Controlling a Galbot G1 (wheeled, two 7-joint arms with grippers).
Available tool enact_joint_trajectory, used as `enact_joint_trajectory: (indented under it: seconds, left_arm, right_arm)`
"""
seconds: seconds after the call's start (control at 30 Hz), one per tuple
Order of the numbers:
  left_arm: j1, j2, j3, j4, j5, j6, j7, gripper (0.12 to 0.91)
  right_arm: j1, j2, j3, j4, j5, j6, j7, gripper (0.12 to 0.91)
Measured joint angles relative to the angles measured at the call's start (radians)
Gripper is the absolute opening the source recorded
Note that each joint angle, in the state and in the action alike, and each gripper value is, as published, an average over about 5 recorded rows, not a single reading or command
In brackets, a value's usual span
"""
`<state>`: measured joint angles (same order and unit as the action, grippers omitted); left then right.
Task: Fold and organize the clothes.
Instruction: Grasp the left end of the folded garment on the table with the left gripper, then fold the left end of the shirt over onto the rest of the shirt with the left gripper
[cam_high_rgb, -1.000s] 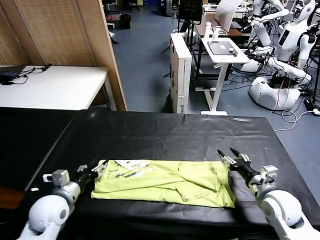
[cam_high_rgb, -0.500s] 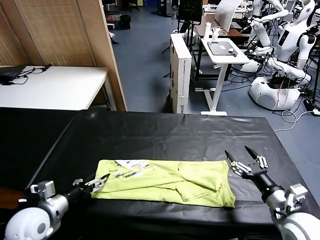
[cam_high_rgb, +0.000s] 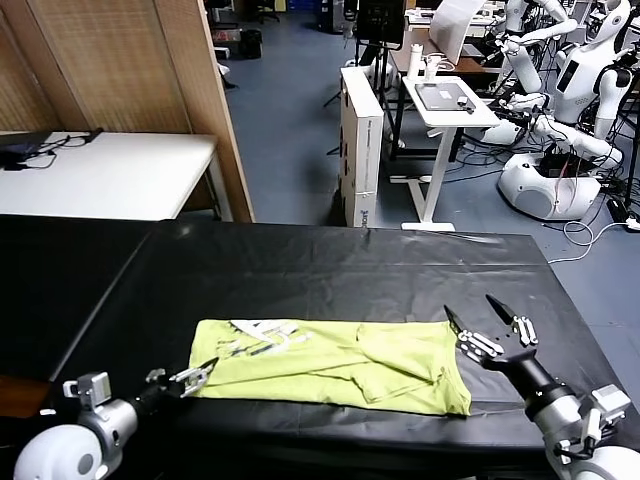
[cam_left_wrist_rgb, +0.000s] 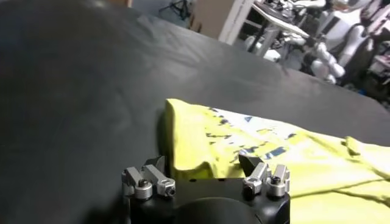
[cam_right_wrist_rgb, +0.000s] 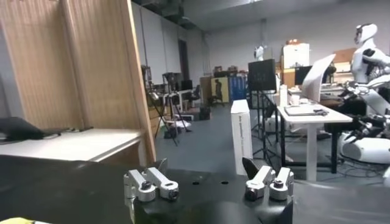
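Observation:
The lime yellow-green T-shirt (cam_high_rgb: 330, 365) lies folded into a long strip on the black table (cam_high_rgb: 330, 270), near the front edge, with its whitish print (cam_high_rgb: 262, 335) showing at the left end. My left gripper (cam_high_rgb: 197, 378) is open, low at the shirt's near left corner. In the left wrist view the shirt's (cam_left_wrist_rgb: 286, 164) left edge lies just ahead of the open left gripper (cam_left_wrist_rgb: 201, 163). My right gripper (cam_high_rgb: 482, 322) is open and empty, raised just off the shirt's right end. In the right wrist view the right gripper (cam_right_wrist_rgb: 204, 165) faces the room, with a sliver of shirt (cam_right_wrist_rgb: 13, 221) at the corner.
A white table (cam_high_rgb: 110, 170) and a wooden partition (cam_high_rgb: 150, 90) stand behind on the left. A tall cardboard box (cam_high_rgb: 362, 140), a white desk (cam_high_rgb: 450, 100) and other robots (cam_high_rgb: 575, 110) stand behind on the right. The table's right edge (cam_high_rgb: 590, 350) is close to my right arm.
My left gripper has drawn back from the shirt's left end to its near left corner. My right gripper has risen and moved sideways, still open. The shirt has not moved.

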<state>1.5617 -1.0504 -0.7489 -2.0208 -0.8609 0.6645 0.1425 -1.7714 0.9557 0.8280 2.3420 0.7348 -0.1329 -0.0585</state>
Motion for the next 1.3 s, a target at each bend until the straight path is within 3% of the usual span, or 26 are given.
enact_joint_trajectory:
  seconds: [0.57,0.67,0.87,1.0,1.3]
  left_arm:
    - [-0.023,-0.013,0.025,0.024,-0.026,0.006,0.004,0.878]
    - [-0.026,-0.016,0.028,0.028,-0.020,0.005,0.001,0.757]
    - [-0.026,-0.018,0.034,0.033,-0.016,0.005,0.000,0.393]
    - [-0.026,-0.019,0.036,0.030,-0.013,0.004,-0.003,0.205]
    - [-0.020,-0.023,0.024,0.006,0.062,-0.017,-0.013,0.183]
  right_arm:
    - [-0.011,0.021,-0.004,0.018,-0.002,-0.001,0.000,0.907]
    - [-0.010,0.023,-0.009,0.020,-0.003,-0.002,0.000,0.907]
    - [-0.003,0.023,-0.017,0.019,-0.006,-0.003,0.000,0.907]
    - [0.004,0.023,-0.025,0.014,-0.009,-0.003,0.000,0.907]
    - [0.024,0.028,-0.034,-0.007,-0.010,-0.004,0.010,0.907]
